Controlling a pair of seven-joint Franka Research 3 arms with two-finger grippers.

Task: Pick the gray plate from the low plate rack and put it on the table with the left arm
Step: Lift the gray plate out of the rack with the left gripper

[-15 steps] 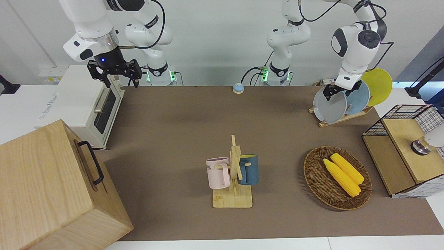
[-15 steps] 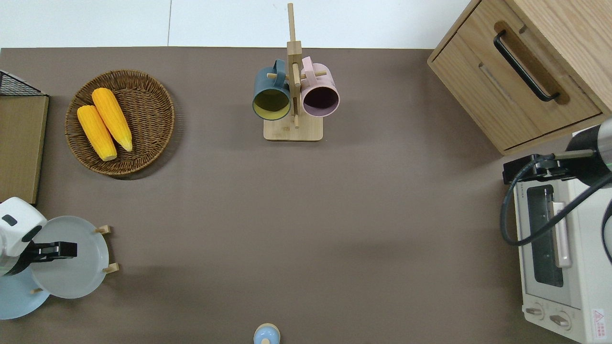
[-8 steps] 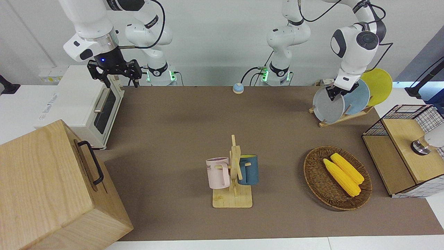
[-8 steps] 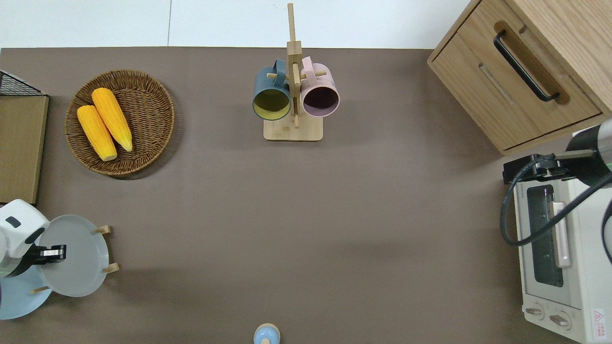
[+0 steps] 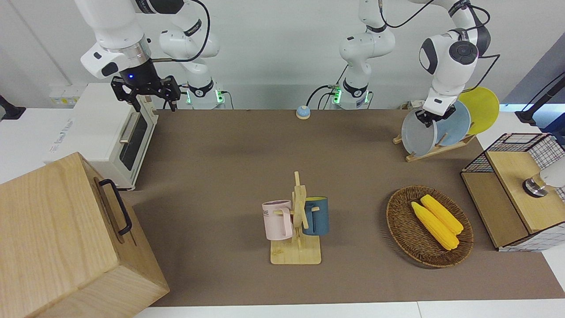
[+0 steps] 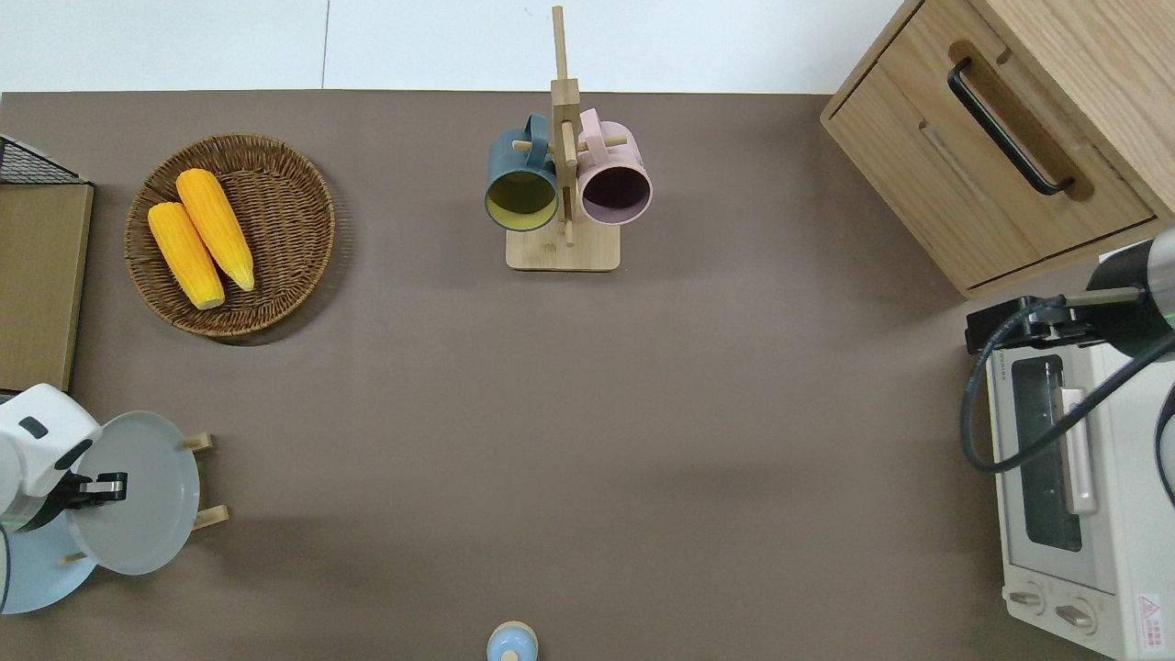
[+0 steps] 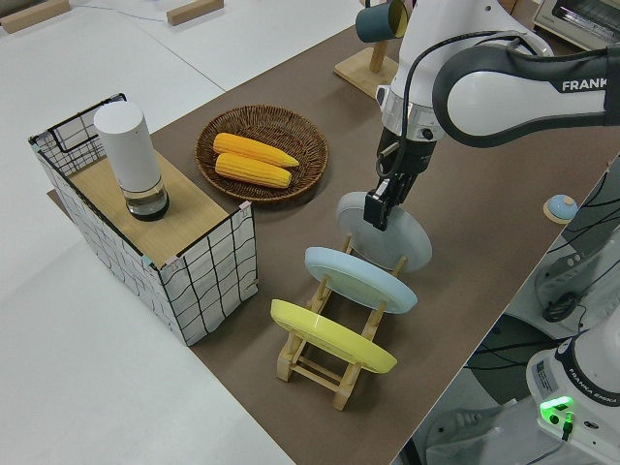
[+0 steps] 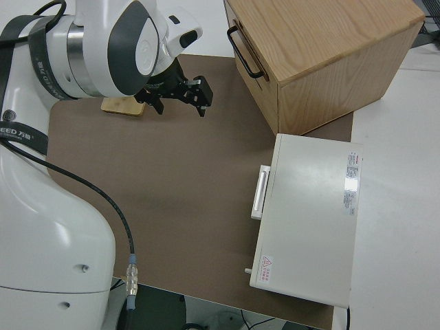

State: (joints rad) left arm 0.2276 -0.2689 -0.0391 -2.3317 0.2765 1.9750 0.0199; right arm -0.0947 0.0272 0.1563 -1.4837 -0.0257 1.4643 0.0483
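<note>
The gray plate [image 5: 417, 134] [image 6: 147, 496] [image 7: 402, 237] stands in the slot of the low plate rack [image 5: 435, 151] [image 7: 325, 363] that is farthest from the robots, at the left arm's end of the table [image 5: 220, 168]. It leans steeply. My left gripper [image 5: 430, 118] [image 6: 106, 487] [image 7: 378, 205] is shut on the plate's top rim. The plate's lower edge still sits between the rack's pegs [image 6: 213, 516]. My right gripper [image 5: 148, 95] [image 8: 182, 93] is parked and open, holding nothing.
A light blue plate [image 5: 454, 123] and a yellow plate [image 5: 483, 108] fill the rack's other slots. A wicker basket [image 5: 430, 225] of corn and a wire crate [image 5: 516, 190] lie farther out. A mug stand [image 5: 298, 221] stands mid-table. A toaster oven [image 5: 106, 132] and a wooden cabinet [image 5: 66, 238] sit at the right arm's end.
My left gripper's fingers have closed on the gray plate's top rim. The plate has tipped more upright in its slot. The right arm has not moved.
</note>
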